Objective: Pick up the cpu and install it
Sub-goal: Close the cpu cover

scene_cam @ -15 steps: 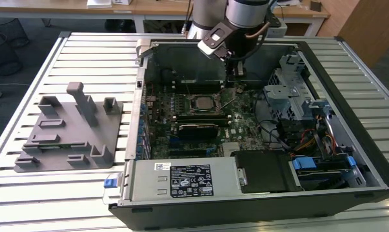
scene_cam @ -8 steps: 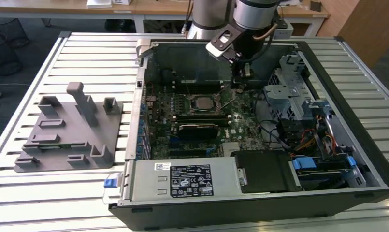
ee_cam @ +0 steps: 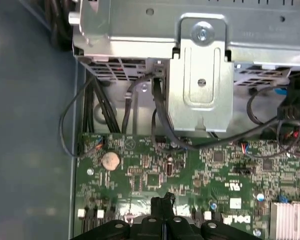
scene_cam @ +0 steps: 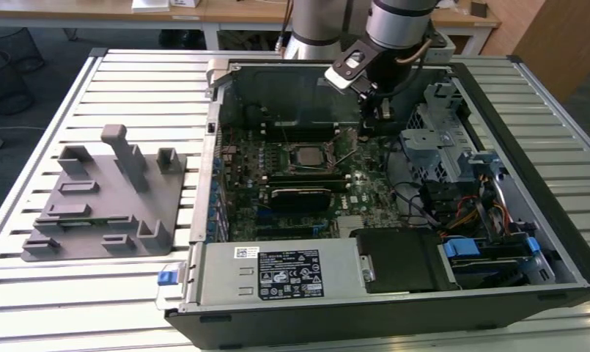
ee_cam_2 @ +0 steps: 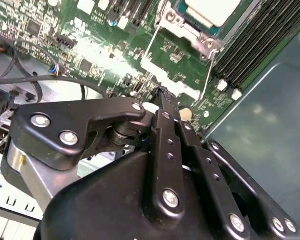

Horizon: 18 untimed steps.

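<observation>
Above the motherboard, gripper: one, fingers pressed together, nothing held.
cpu: one, lying in socket.
grey box label: one, black-and-white print.

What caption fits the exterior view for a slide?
Shut gripper hangs over the motherboard in an open computer case, near the cpu lying in its socket.
</observation>
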Available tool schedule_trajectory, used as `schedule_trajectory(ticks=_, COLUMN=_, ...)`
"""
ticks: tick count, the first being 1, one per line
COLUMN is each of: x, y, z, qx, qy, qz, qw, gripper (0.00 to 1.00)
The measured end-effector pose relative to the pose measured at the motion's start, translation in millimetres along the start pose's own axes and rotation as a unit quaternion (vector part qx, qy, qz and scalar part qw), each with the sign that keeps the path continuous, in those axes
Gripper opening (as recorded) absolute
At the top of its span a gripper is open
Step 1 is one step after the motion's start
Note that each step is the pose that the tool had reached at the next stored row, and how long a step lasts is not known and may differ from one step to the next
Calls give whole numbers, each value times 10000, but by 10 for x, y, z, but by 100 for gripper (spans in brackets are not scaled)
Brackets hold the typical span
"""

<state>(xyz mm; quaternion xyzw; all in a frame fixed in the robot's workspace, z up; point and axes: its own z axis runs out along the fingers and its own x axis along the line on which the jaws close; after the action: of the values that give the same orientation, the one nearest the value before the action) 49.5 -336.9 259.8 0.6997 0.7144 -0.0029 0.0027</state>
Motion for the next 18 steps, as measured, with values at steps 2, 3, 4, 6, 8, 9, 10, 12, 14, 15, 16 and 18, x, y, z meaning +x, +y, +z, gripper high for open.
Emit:
schedule_trajectory(ticks=2, x=3, y=27, z=19, qx=6, qy=-1, qz=0, qw=10000, gripper=11)
schedule_trajectory(ticks=3, x=5, y=41, z=30, qx=9, qy=0, qz=0, qw=10000, gripper=11)
schedule_trajectory(ticks=4, x=6, y=51, z=40, qx=11, qy=0, qz=0, qw=10000, gripper=11)
schedule_trajectory(ticks=6, x=8, y=68, z=62, qx=15, qy=0, qz=0, qw=10000, gripper=11)
schedule_trajectory(ticks=8, x=9, y=71, z=90, qx=17, qy=0, qz=0, qw=10000, gripper=11)
schedule_trajectory(ticks=9, x=10, y=71, z=107, qx=17, qy=0, qz=0, qw=10000, gripper=11)
schedule_trajectory(ticks=10, x=10, y=71, z=125, qx=17, qy=1, qz=0, qw=10000, gripper=11)
schedule_trajectory(ticks=12, x=11, y=71, z=159, qx=17, qy=1, qz=0, qw=10000, gripper=11)
schedule_trajectory(ticks=14, x=11, y=65, z=179, qx=17, qy=0, qz=0, qw=10000, gripper=11)
schedule_trajectory(ticks=15, x=12, y=56, z=185, qx=17, qy=0, qz=0, qw=10000, gripper=11)
schedule_trajectory(ticks=16, x=12, y=43, z=189, qx=17, qy=-1, qz=0, qw=10000, gripper=11)
schedule_trajectory(ticks=18, x=14, y=10, z=198, qx=17, qy=0, qz=-1, qw=10000, gripper=11)
